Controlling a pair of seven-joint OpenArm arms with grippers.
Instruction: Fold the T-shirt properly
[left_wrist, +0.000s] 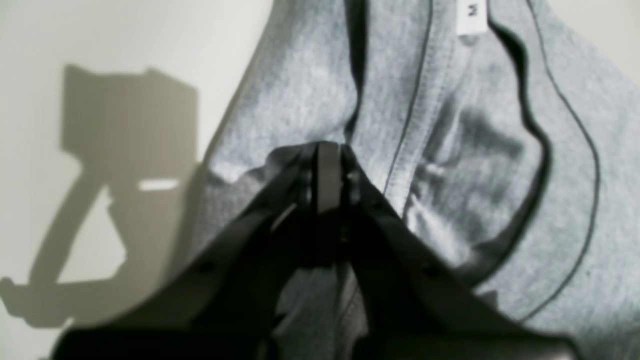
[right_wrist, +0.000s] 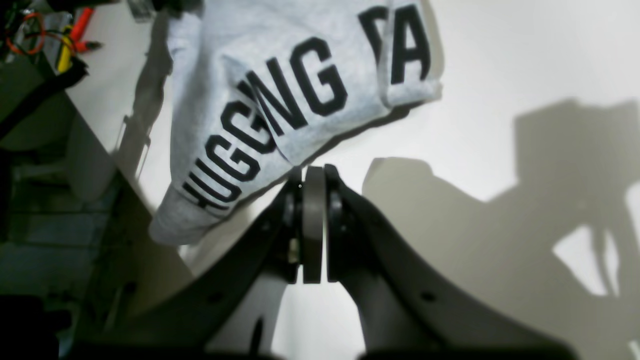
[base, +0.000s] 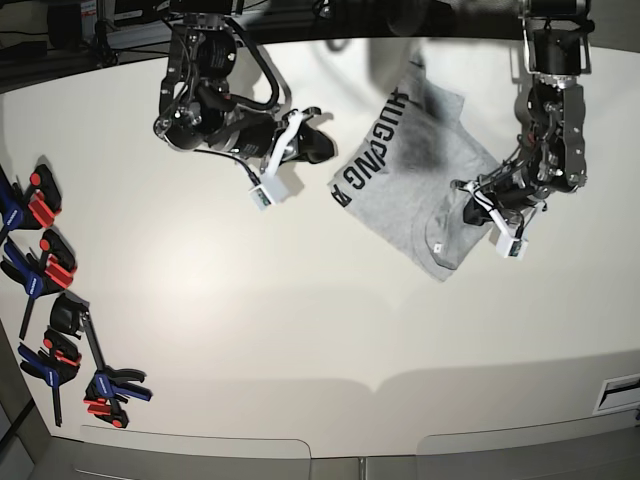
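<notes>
The grey T-shirt (base: 420, 190) lies crumpled at the back right of the white table (base: 250, 330), one part turned over so its black lettering (base: 365, 160) faces up. My left gripper (base: 472, 203) sits at its right edge beside the collar. In the left wrist view it (left_wrist: 327, 147) is shut, and a crease in the T-shirt (left_wrist: 310, 90) runs into its tips; the white tag (left_wrist: 471, 15) shows beyond. My right gripper (base: 325, 148) is shut by the lettered edge. Its tips (right_wrist: 313, 170) are in the air, clear of the T-shirt, and no cloth shows between the pads.
Several blue and red clamps (base: 45, 270) lie along the table's left edge. In the right wrist view the table edge (right_wrist: 125, 190) drops off beside the shirt, with wires and tools (right_wrist: 45, 35) beyond it. Arm shadows fall across the tabletop.
</notes>
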